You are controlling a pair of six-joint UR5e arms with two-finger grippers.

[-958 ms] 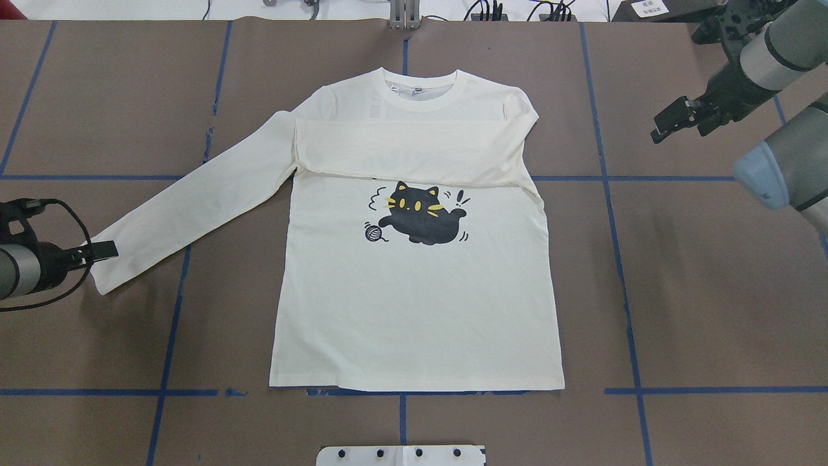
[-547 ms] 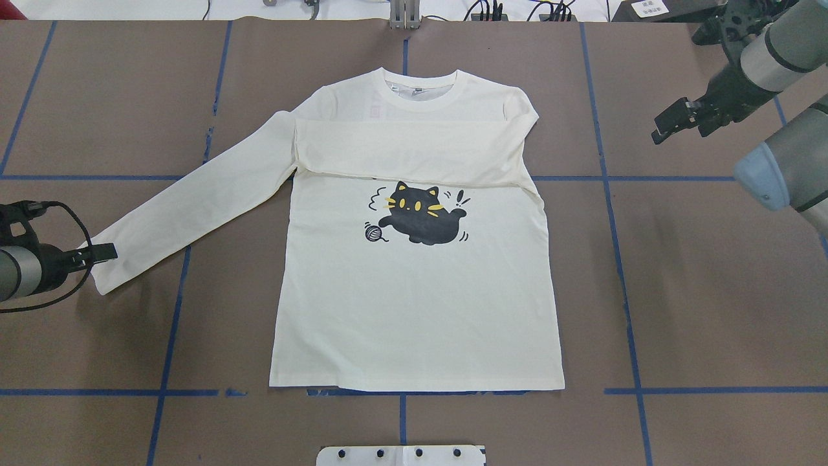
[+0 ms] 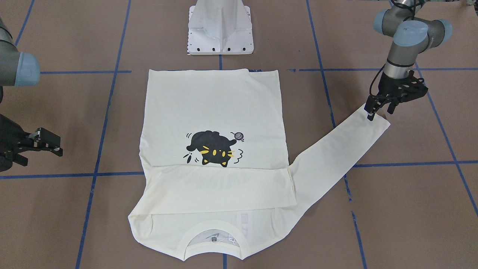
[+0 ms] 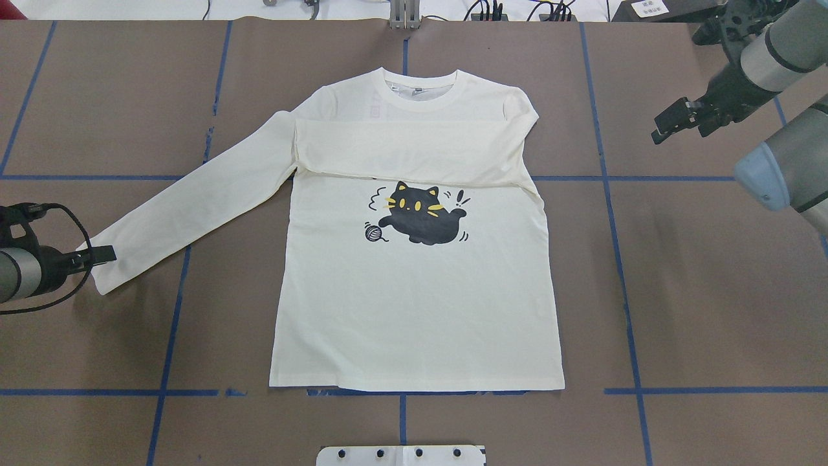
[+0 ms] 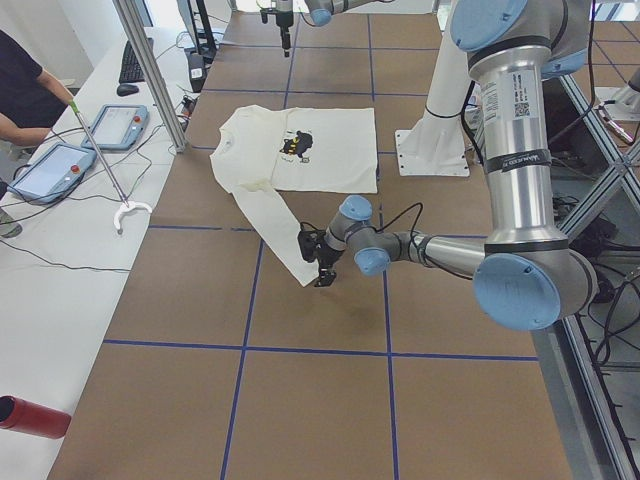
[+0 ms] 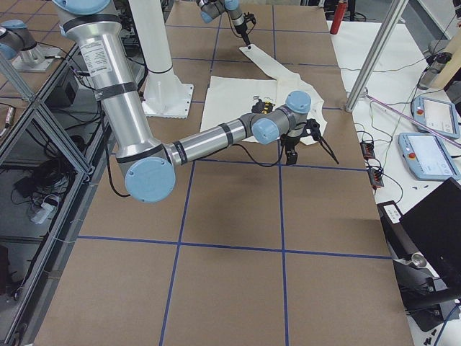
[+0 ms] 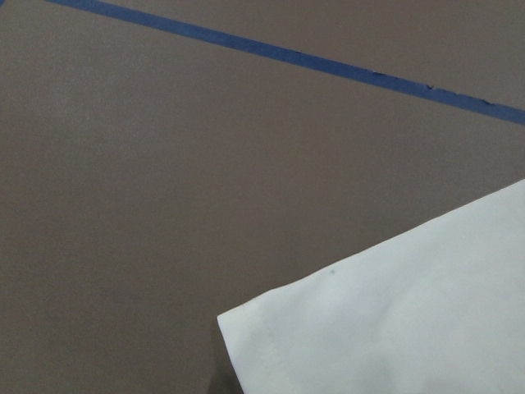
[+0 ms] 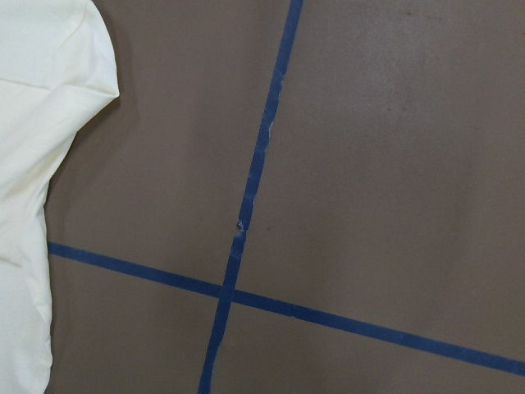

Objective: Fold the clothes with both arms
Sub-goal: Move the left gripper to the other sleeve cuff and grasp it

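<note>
The cream-white T-shirt (image 4: 414, 310) lies flat on the brown table with its black cat print (image 4: 420, 219) facing up and its collar at the far edge. One sleeve is folded across the chest (image 4: 407, 152). The other sleeve stretches out toward my left, and its cuff (image 4: 110, 275) lies on the table. My left gripper (image 4: 107, 254) is open, low at that cuff, with one finger (image 3: 369, 113) at the cuff's edge. The left wrist view shows the cuff corner (image 7: 385, 320). My right gripper (image 4: 669, 124) is open and empty, off the shirt's far right shoulder (image 8: 33, 123).
The white mounting base (image 4: 401, 455) sits at the near table edge. Blue tape lines (image 4: 621, 259) cross the table. Cables and plugs lie along the far edge (image 4: 491, 10). In the exterior left view, a side bench holds tablets (image 5: 55, 170), with an operator beside it.
My left gripper has shifted slightly nearer along the cuff. The right gripper has barely moved. The shirt lies as before.
</note>
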